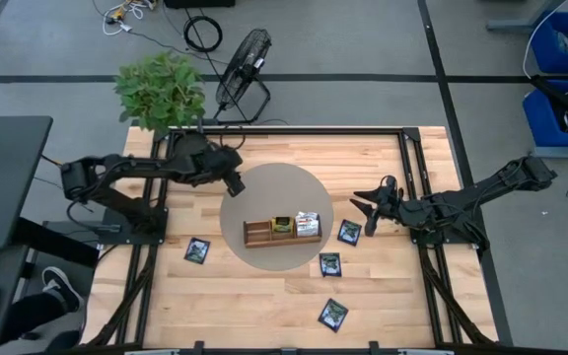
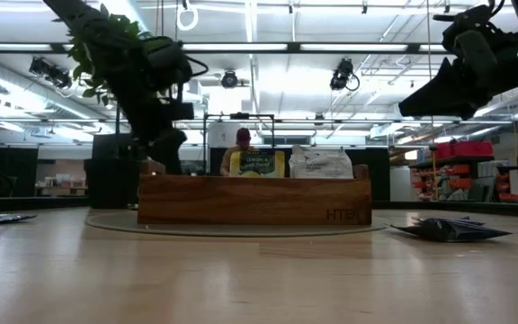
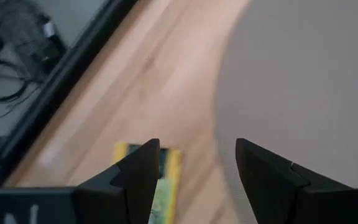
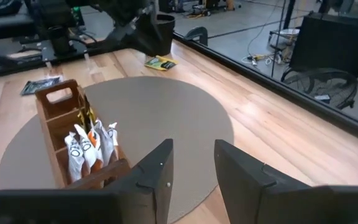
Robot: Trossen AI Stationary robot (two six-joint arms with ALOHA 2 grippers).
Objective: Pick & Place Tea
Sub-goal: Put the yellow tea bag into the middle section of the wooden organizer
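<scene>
The left gripper [image 3: 194, 177] has its jaws spread apart and empty, hovering over the far part of the worktop, at the far-left rim of the round grey mat [image 1: 309, 187]. Just beneath and slightly to one side of those jaws lies a small flat yellow tea sachet with a green label [image 3: 160, 180], flat on the bare wood just off the mat's edge; the right wrist view shows the same sachet [image 4: 160, 61] lying loose beside the dark gripper. Its long edge looks to run roughly in line with the gap between the jaws, though one jaw hides part of it.

The right gripper [image 4: 191, 168] waits near the worktop's right edge, jaws parted with nothing between them, aimed across the mat.

The long brown wooden compartment tray [image 1: 256, 233] sits on the near half of the mat, holding yellow sachets [image 1: 282, 226] in its middle compartment and white-and-orange sachets [image 1: 307, 225] in its right one; its left compartment looks empty. Four black sachets with green labels [image 1: 349, 232] lie scattered on the wood nearer the front edge.

The left arm is plainly nearer the yellow sachet, so any regrasp would probably be a short drop.
</scene>
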